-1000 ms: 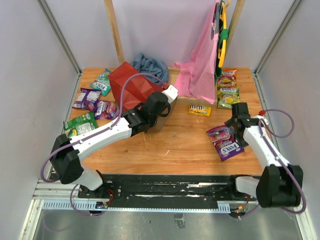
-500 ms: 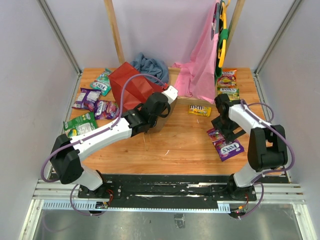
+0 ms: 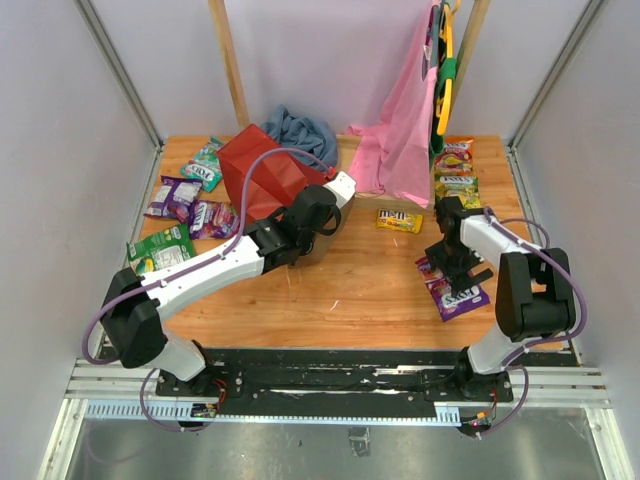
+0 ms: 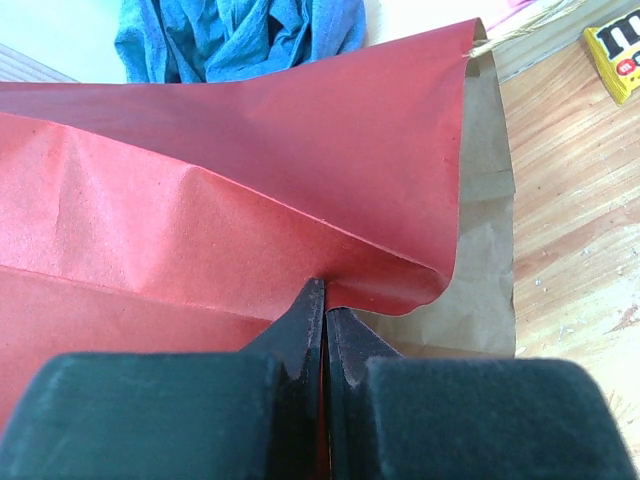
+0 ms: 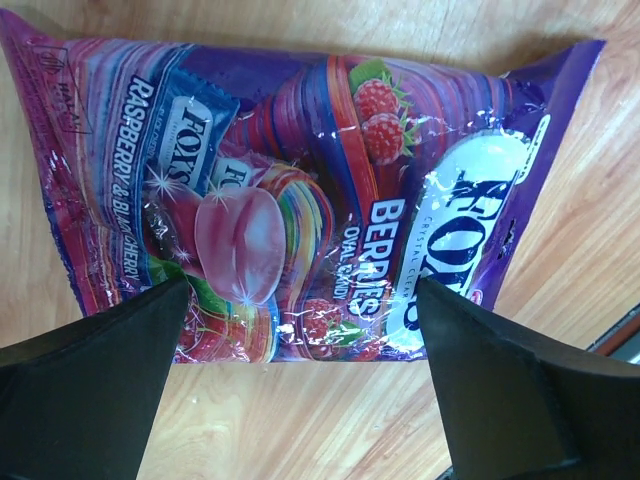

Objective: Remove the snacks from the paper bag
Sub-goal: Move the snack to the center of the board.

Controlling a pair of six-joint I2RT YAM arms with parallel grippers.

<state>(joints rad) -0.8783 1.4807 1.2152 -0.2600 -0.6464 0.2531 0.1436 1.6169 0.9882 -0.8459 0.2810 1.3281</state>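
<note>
Pinching a fold of the large red paper carrier bag (image 4: 250, 200), my left gripper (image 4: 323, 300) has its jaws pressed together on the paper. The bag's brown kraft lining shows at three o'clock of my fingertips. Seen from above, the bag lies slumped on the wooden table (image 3: 360, 295) at about eleven o'clock from its middle. A crumpled blue-grey cloth (image 3: 300, 130) sits just beyond it at twelve o'clock.

My right gripper (image 5: 300, 290) is spread wide above a shiny purple Fox's berries packet (image 5: 330, 170), one finger on each side of its near edge. I cannot tell whether they touch it. That packet lies flat at four o'clock from the table's middle.

A small yellow M&M's packet (image 3: 399, 220) rests at two o'clock. Purple, green and teal packets (image 3: 175, 197) are scattered at nine o'clock, and more packets (image 3: 455, 170) lie beside the hanging pink garment (image 3: 400, 140).
</note>
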